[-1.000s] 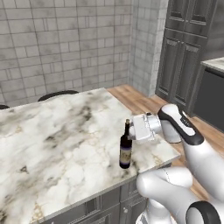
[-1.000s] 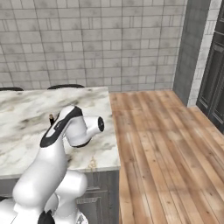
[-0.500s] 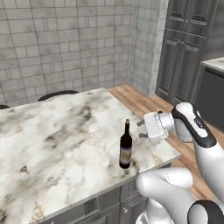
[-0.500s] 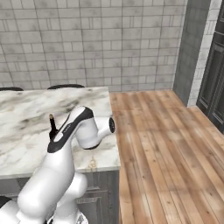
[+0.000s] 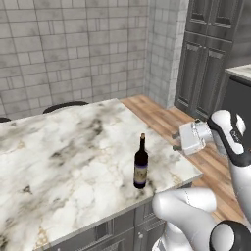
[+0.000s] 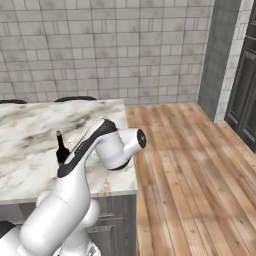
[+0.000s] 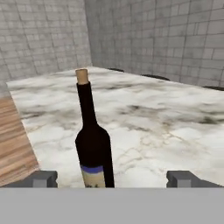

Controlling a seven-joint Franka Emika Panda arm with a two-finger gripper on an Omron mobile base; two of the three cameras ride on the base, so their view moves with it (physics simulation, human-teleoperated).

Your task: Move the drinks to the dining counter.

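Note:
A tall dark wine bottle (image 5: 140, 164) with a cork and a pale label stands upright on the white-grey veined marble dining counter (image 5: 63, 147), near its front right corner. My gripper (image 5: 175, 141) hangs open to the right of the bottle, past the counter's edge and clear of the glass. In the hand view the bottle (image 7: 93, 144) rises between my two spread fingertips (image 7: 43, 178), with nothing held, and the marble counter (image 7: 166, 127) stretches behind it. From the right base view the bottle (image 6: 61, 149) peeks out behind my arm on the counter (image 6: 30, 125).
Wooden floor (image 6: 190, 165) runs to the right of the counter. Tall dark cabinets (image 5: 206, 54) and a small pale worktop (image 5: 240, 71) stand at the far right. Dark chair backs (image 5: 66, 104) sit behind the counter, against the grey tiled wall.
My gripper has drawn back to the right, away from the wine bottle's neck. The bottle stays standing in the same spot on the counter.

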